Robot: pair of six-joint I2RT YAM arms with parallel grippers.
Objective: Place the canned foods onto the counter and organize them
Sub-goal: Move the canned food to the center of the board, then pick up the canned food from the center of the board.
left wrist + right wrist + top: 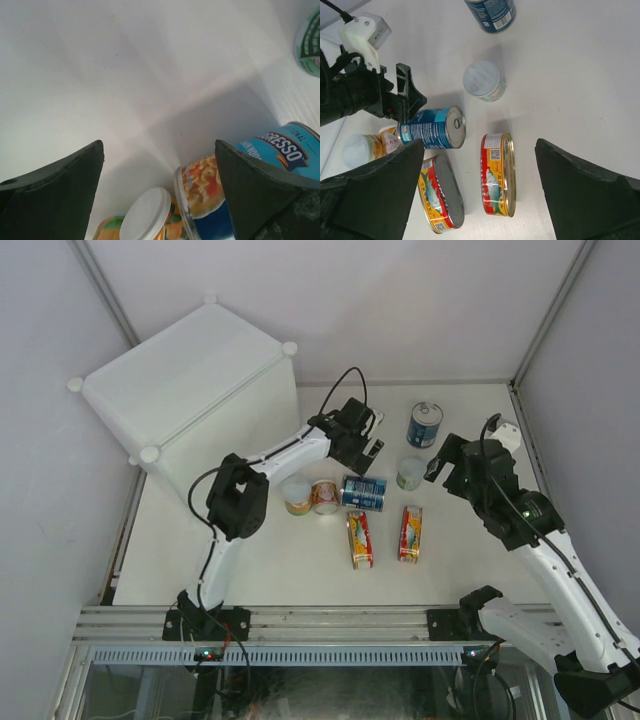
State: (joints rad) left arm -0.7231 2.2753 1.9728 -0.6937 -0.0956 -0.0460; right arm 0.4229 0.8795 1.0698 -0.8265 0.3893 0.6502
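Cans are spread over the white table [250, 560], and none is seen on the counter [180, 380], which stands at the far left corner, well apart from them.

The left gripper [159, 144] is held open over the middle of the table, jaws wide, with nothing gripped between them. Just near of it the lying can [363, 493], blue-labelled, is seen on its side; in the left wrist view part of it is hidden behind one finger [260, 195]. Beside this can, on its left, a small can [297, 497] with a pale lid is set upright and a second small can [324, 497] on its side, close together.

Nearer the arm bases, the left tin [359, 539] and the right tin [410, 533] are stood on edge, red and yellow, roughly parallel and apart from each other.

Toward the far right, the upright can [426, 425] is stood on its base, silver top up. A third small can [410, 473], also pale-lidded, is placed between it and the right tin.

The right gripper [480, 143] is held open as well, nothing caught in its jaws; in the top view it is found just right of the third small can, not touching it. Through its wrist camera both tins and the lying can are seen below the spread fingers.
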